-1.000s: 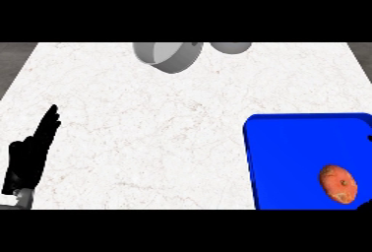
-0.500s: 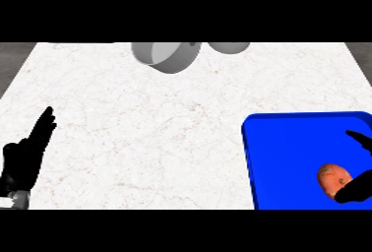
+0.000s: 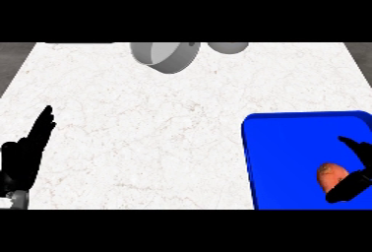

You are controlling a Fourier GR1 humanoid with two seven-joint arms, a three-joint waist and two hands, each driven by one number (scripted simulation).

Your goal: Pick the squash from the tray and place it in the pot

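Right hand (image 3: 355, 173) low at the right edge, over the blue tray (image 3: 291, 147), fingers spread wide above and thumb below, cupping the orange squash (image 3: 330, 176) without closing on it; squash lying on the tray near its lower right corner. Left hand (image 3: 25, 155) resting open at the left edge, fingers straight, pointing up. Grey pot (image 3: 166, 55) far off at the counter's (image 3: 145, 123) top edge

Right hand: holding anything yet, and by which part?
Cannot tell. The right hand flanks the squash on the tray, thumb near its lower right, but closure isn't visible. Left hand rests open, holding nothing.
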